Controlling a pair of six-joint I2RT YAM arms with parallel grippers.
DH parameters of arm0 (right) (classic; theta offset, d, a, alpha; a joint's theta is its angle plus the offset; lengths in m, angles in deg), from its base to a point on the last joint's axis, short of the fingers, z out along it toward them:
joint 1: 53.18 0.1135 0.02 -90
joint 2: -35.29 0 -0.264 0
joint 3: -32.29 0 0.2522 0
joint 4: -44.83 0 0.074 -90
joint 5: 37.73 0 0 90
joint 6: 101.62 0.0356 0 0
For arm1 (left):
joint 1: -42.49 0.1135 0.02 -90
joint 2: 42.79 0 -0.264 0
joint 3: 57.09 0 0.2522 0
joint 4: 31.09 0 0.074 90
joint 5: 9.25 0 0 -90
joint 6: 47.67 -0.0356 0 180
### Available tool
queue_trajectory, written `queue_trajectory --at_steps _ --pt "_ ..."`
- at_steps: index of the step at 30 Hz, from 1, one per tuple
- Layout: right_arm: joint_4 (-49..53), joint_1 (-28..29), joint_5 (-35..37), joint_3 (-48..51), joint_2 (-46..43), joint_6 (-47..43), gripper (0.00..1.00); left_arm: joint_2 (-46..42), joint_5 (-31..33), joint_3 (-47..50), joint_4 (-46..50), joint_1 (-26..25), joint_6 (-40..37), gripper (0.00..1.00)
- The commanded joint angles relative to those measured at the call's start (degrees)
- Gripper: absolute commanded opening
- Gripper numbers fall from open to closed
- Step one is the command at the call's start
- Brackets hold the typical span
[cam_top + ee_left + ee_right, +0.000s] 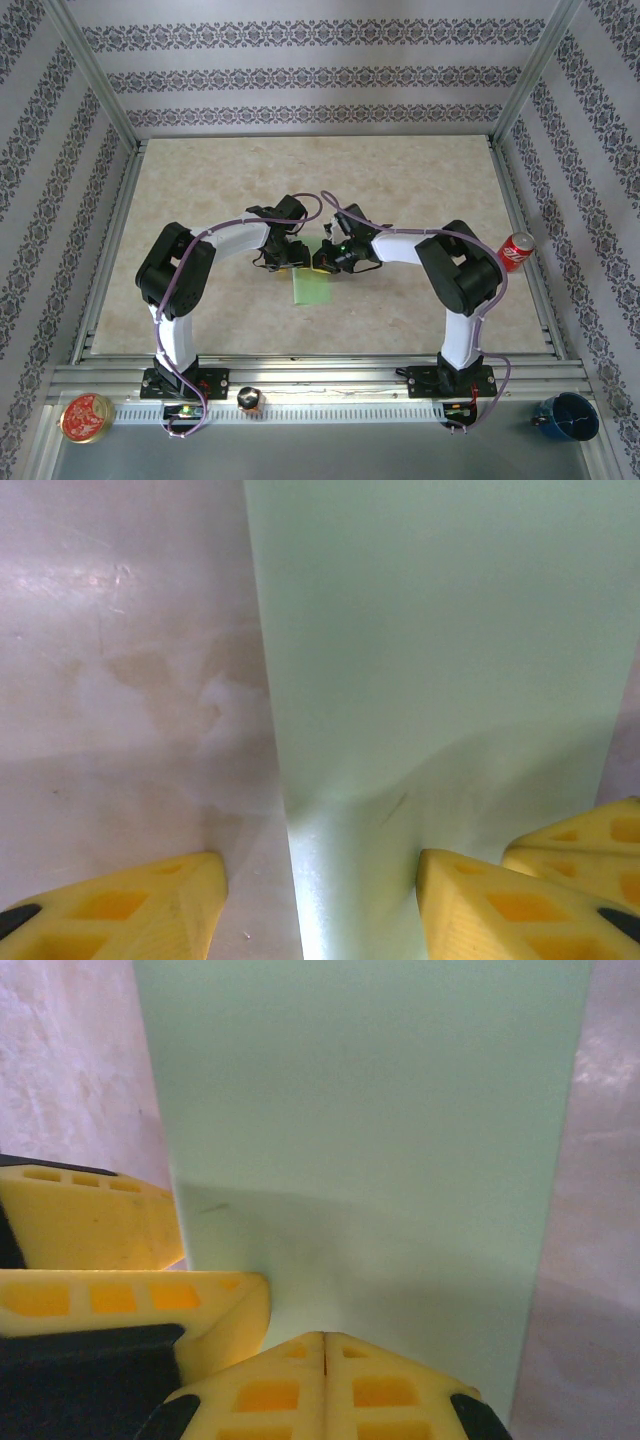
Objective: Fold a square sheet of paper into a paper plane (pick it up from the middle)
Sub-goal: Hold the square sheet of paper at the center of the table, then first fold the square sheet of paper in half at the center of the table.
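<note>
Table (400, 200): beige, marbled. Sheet of paper (312, 289): pale green, lying flat at frame centre, just below both grippers. Left gripper (320, 880): fingers parted, straddling the sheet's left edge. Right gripper (325, 1348): fingers clenched together over the sheet; grasp unclear.

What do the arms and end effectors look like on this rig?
Left arm and right arm: white links, black joints, purple cables looped alongside. Left end effector and right end effector: yellow wedge-shaped fingers with square recessed pockets and black patches.
</note>
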State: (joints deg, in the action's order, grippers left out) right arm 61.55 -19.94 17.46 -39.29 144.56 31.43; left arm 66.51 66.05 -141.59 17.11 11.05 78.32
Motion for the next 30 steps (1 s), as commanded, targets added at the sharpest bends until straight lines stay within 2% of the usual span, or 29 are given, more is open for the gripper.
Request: queue_trajectory --at_steps 1,6,9,19,21,24,30 --pt "4.5 0.8 2.9 -1.6 2.2 -3.0 0.0 3.3 2.0 2.6 -2.3 -0.4 -0.1 0.56" --pt "10.6 1.3 8.0 -1.2 3.1 -6.8 0.0 2.2 1.7 3.0 -2.6 -0.4 0.3 0.56" --pt "12.8 1.0 8.7 -1.6 3.2 -8.7 0.0 0.3 0.2 3.6 -4.2 -0.4 1.3 0.56" --pt "12.6 -1.4 5.8 -2.0 2.8 -9.3 0.0 -12.7 -1.0 7.0 -10.1 1.3 5.3 0.56" --pt "12.0 -1.5 5.9 -1.6 2.6 -8.4 0.0 -15.4 -2.0 9.1 -12.9 2.3 6.2 0.52" --pt "11.5 -1.7 6.9 -1.1 2.3 -6.9 0.0 -17.8 -6.9 12.7 -20.6 3.6 7.8 0.4" --pt "9.0 -2.2 7.7 0.3 1.3 -4.2 0.0 -16.1 -13.7 15.7 -29.6 4.4 10.3 0.19"
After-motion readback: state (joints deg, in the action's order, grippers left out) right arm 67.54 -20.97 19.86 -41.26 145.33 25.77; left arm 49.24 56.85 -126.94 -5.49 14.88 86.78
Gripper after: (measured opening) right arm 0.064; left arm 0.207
